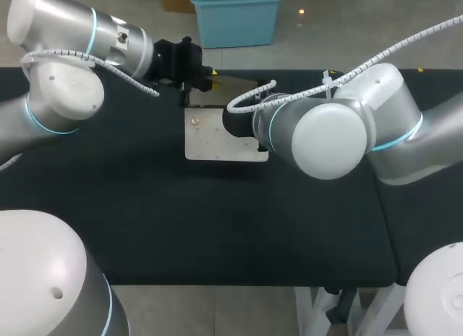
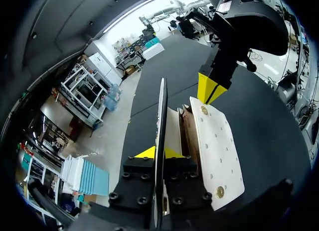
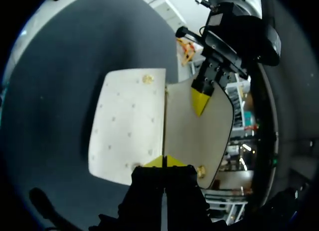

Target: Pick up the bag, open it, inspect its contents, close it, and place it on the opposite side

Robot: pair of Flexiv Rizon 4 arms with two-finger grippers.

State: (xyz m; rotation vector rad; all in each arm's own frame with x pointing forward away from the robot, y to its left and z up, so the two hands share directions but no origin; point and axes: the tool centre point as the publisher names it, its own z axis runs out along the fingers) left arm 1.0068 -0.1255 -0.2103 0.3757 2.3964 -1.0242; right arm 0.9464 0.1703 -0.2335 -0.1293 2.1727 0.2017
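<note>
A white bag (image 1: 217,137) with small brass studs is held over the black table. Its flap (image 2: 160,116) stands lifted, edge-on between the fingers of my left gripper (image 2: 159,152), which is shut on it at the bag's far side (image 1: 197,79). In the right wrist view the flap's pale inner side (image 3: 199,136) rises beside the studded front panel (image 3: 129,126). My right gripper (image 3: 164,161) is shut, its yellow tips together at the edge where panel and flap meet. It also shows in the left wrist view (image 2: 209,91). In the head view my right wrist hides it.
The black table top (image 1: 145,220) spreads wide around the bag. My right arm's white elbow (image 1: 329,140) hangs over the table just right of the bag. Two white arm bases stand at the front corners (image 1: 43,278).
</note>
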